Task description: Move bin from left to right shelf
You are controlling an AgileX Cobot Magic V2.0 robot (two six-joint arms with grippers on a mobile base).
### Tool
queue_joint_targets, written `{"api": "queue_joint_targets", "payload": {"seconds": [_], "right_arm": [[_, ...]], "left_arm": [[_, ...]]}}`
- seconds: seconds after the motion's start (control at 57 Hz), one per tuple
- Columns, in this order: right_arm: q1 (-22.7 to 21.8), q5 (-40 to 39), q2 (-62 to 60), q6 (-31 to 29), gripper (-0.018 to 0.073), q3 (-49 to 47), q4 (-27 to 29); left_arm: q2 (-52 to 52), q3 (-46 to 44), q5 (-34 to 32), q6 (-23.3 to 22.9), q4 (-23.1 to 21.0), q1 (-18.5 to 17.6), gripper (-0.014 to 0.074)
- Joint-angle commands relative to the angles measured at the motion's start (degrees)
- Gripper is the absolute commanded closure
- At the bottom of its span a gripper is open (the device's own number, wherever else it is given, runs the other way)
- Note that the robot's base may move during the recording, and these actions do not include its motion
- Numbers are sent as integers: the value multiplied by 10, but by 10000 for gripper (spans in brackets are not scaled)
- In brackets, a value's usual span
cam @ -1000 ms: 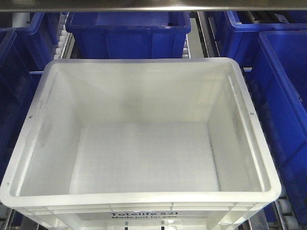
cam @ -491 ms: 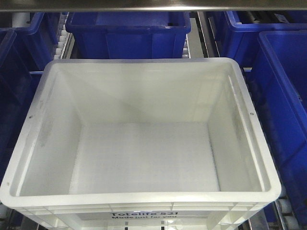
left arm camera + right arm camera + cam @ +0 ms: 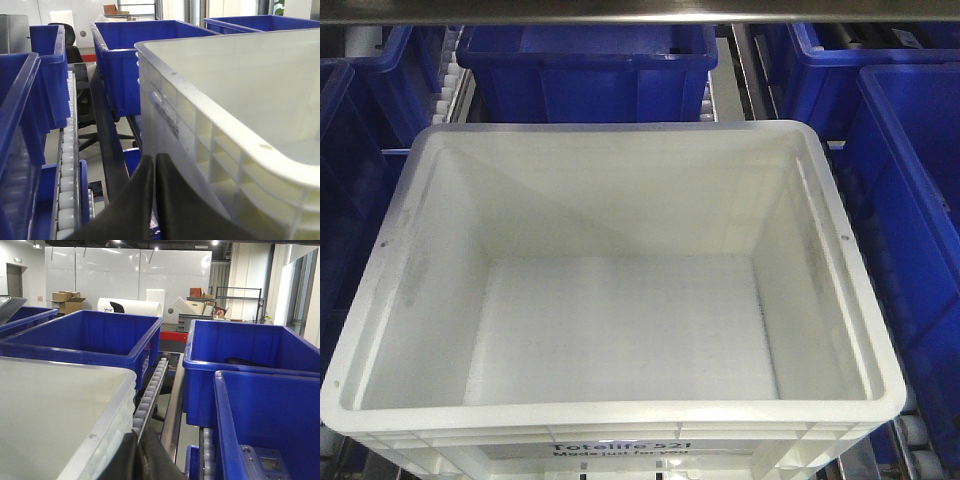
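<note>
The white bin (image 3: 620, 300) is empty and fills the middle of the front view, with printed text on its near wall. In the left wrist view its ribbed left wall (image 3: 210, 145) is on the right. My left gripper (image 3: 154, 159) is shut with nothing between the jaws, low beside that wall. In the right wrist view the bin's right rim (image 3: 107, 415) is on the left. My right gripper (image 3: 137, 434) is shut and empty, low beside that rim. Neither gripper shows in the front view.
Blue bins surround the white one: one behind (image 3: 585, 60), two on the left (image 3: 350, 200), two on the right (image 3: 920, 230). Roller tracks (image 3: 67, 175) (image 3: 150, 390) and metal shelf rails run between the bins. A steel bar (image 3: 640, 10) crosses the top.
</note>
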Motion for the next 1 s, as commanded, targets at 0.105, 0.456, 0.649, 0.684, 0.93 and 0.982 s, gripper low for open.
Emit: {"api": "queue_joint_targets", "payload": {"seconds": [0.105,0.456,0.649,0.684,0.93,0.982], "right_arm": [[0,-38,5,-6,567,-17,-1],[0,-38,5,-6,567,-17,-1],[0,-29,5,34,567,-17,-96],[0,-20,5,58,567,-17,-121],[0,54,-4,127,567,-13,-190],[0,33,-19,128,567,7,-189]], "left_arm": [[-9,12,-44,-1,-6,-3,603],[-9,12,-44,-1,-6,-3,603],[-9,12,-44,-1,-6,-3,603],[-9,12,-44,-1,-6,-3,603],[-9,12,-44,-1,-6,-3,603],[-9,12,-44,-1,-6,-3,603]]}}
